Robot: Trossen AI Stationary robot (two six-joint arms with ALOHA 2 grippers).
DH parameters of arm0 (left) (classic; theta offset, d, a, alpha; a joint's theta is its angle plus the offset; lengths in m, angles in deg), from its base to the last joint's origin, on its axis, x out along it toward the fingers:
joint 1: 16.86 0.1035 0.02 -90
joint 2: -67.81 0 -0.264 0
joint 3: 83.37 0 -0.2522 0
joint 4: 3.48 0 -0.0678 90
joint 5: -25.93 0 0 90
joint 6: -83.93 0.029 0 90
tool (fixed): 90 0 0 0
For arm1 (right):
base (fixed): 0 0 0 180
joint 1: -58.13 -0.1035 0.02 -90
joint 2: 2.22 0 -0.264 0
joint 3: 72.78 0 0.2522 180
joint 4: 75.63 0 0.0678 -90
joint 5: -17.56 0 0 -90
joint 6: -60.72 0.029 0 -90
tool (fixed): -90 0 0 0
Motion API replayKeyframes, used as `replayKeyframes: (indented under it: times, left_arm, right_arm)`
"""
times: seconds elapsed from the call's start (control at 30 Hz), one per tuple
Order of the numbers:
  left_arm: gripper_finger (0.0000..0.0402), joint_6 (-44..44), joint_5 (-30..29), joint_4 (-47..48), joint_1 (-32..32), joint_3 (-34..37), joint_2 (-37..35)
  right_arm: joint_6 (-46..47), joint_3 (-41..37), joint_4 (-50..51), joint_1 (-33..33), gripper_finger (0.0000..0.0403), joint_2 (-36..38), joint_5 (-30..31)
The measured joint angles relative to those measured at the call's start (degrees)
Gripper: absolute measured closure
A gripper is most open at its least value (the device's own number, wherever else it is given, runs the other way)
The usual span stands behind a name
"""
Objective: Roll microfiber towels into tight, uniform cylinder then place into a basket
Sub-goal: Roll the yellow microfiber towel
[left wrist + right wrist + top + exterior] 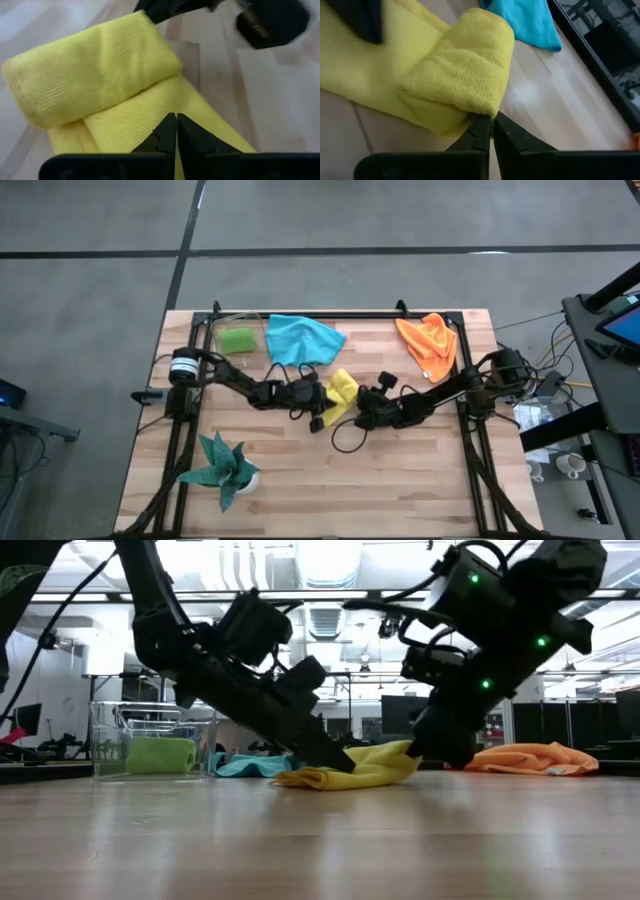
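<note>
Nearest the front edge of the wooden tabletop (400, 470), on its left side, stands a dark teal spiky-leaved plant (222, 468) in a white pot. At mid-table lies the yellow towel (340, 394), partly rolled: one end is wound into a soft cylinder and a flat tail of cloth trails from it. Both arms reach in to meet over it. The left end effector (175, 129) has its fingers clenched together with no gap, their tips pressed down onto the flat tail just beside the roll. The right end effector (490, 126) is likewise clenched, its tips pinching the underside edge of the rolled part; the left one visibly grasps no cloth between its fingers. Farther back, the blue towel (302, 338) lies spread and crumpled near the far edge, just beyond the yellow one. To its left sits the clear basket (140, 740), holding the lime green towel (237, 339) already rolled. Toward the far right corner the orange towel (428, 345) lies in a loose heap, draped against the black metal frame (462, 370) that borders the tabletop.
</note>
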Motion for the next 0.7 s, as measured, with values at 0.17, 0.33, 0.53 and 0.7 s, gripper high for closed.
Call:
replayKeyframes:
  times: [0.17, 0.33, 0.53, 0.7]
  left_arm:
    - [0.0402, 0.0, -0.1, -0.2, 0.3, -1.9, 2.8]
    - [0.0402, 0.0, -0.7, -0.3, 0.3, -2.5, 3.5]
    - [0.0402, -0.1, -0.8, -0.5, 0.4, -2.5, 3.5]
    - [0.0402, -0.1, -0.9, -1.1, 0.4, -2.5, 3.5]
  right_arm:
    - [-5.2, 2.4, 2.2, -1.1, 0.0394, 0.0, -0.1]
    - [-11.4, 2.7, 2.3, -2.6, 0.0394, 0.0, -0.1]
    - [-18.2, 2.8, 1.3, -4.9, 0.0394, 0.0, -0.1]
    - [-20.5, 4.2, 1.2, -5.4, 0.0394, 0.0, -0.2]
